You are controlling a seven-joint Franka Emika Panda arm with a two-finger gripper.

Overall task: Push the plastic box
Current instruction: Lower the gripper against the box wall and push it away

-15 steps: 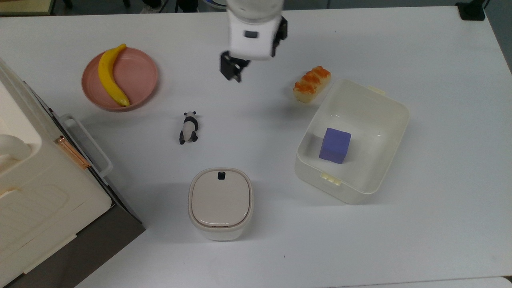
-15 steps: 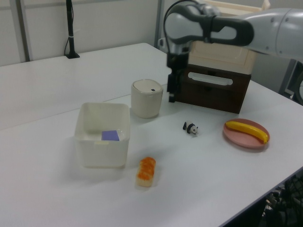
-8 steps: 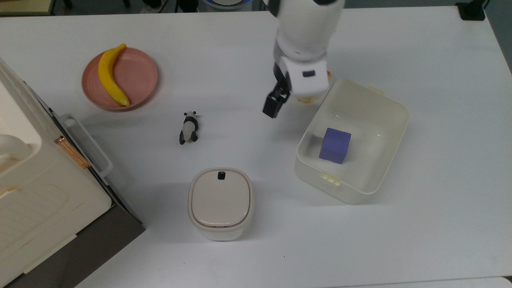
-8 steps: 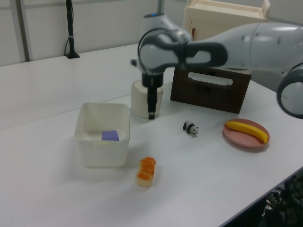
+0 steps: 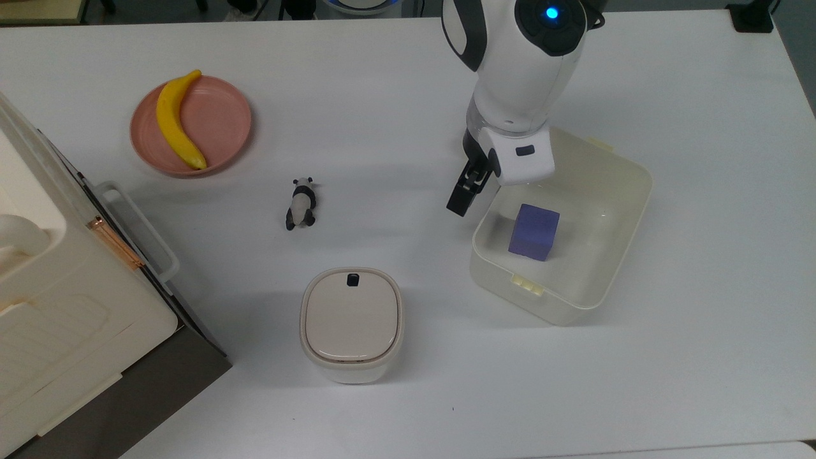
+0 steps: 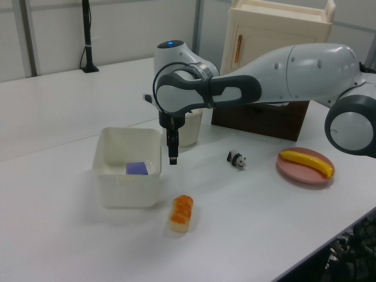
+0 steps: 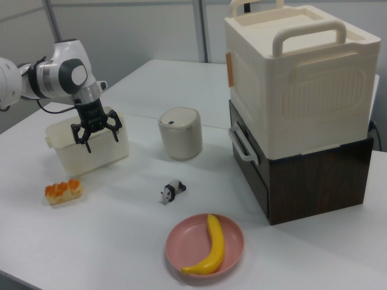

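Note:
The plastic box (image 5: 628, 210) is an off-white, lidless tub on the white table, also seen in the left view (image 6: 126, 191) and the right view (image 7: 72, 154). A purple cube (image 5: 534, 231) lies inside it. My gripper (image 5: 472, 194) hangs pointing down at the box's left wall in the top view. One black finger (image 5: 460, 201) shows just outside that wall, and the white hand covers the other. In the right view the gripper (image 7: 101, 140) is open, its fingers spread in front of the box. The left view puts the gripper (image 6: 172, 157) beside the box's right corner.
A bread piece (image 6: 181, 212) lies near the box. A toy panda (image 5: 301, 204), a beige-lidded container (image 5: 351, 322) and a pink plate (image 5: 223, 121) with a banana (image 5: 177, 121) sit to the top view's left. A big cream appliance (image 5: 57, 306) fills the lower-left corner.
The arm has swung from the top view's upper middle rightward and downward, bringing the gripper up to the box's left wall. The box and cube have not shifted.

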